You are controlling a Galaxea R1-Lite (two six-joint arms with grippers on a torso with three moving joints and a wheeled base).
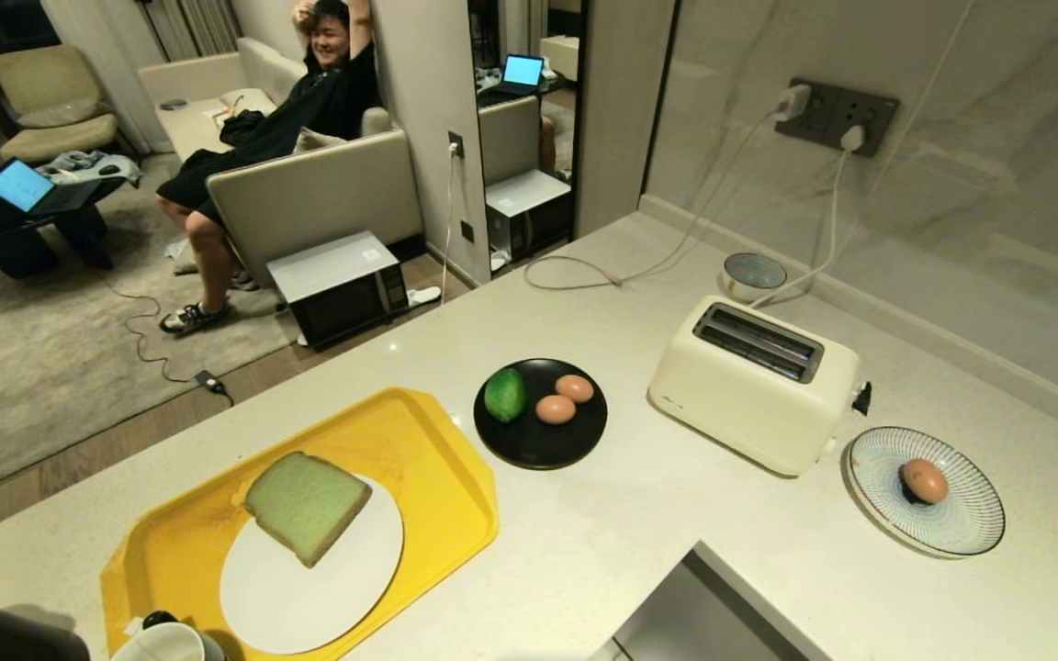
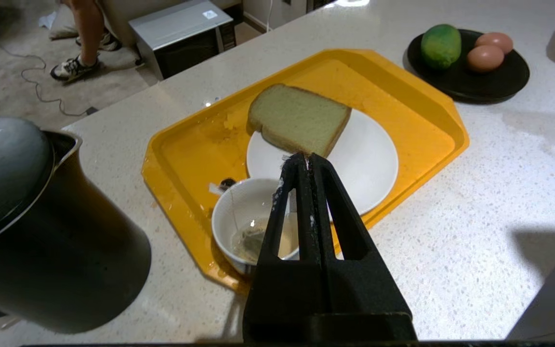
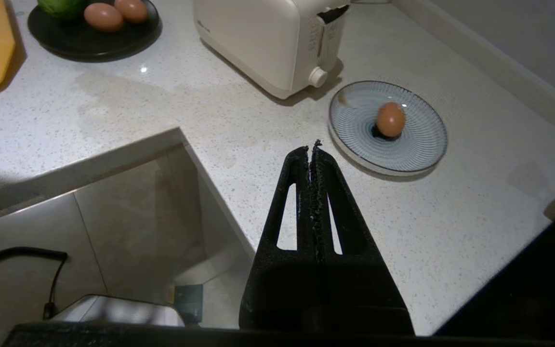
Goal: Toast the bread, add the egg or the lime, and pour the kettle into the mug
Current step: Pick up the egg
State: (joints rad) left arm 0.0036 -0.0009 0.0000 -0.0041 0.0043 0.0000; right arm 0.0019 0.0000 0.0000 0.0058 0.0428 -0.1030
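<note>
The pale green bread (image 1: 307, 505) (image 2: 298, 118) lies on a white plate (image 1: 345, 588) on the yellow tray (image 1: 400, 431). A lime (image 1: 504, 394) and two eggs (image 1: 566, 399) sit on a black plate (image 1: 538, 445). A third egg (image 1: 924, 480) (image 3: 390, 119) rests on a striped plate (image 1: 970, 523). The cream toaster (image 1: 754, 381) stands between the plates. The black kettle (image 2: 41, 231) and white mug (image 2: 244, 221) with a tea bag are at the near left. My left gripper (image 2: 306, 156) hangs shut over the mug. My right gripper (image 3: 310, 147) is shut and empty above the counter edge.
A sink cut-out (image 1: 703, 606) opens at the near edge of the counter. Cables run from a wall socket (image 1: 837, 112) to the toaster and across the counter. A person sits on a sofa (image 1: 309, 184) beyond the counter, near a microwave (image 1: 338, 285) on the floor.
</note>
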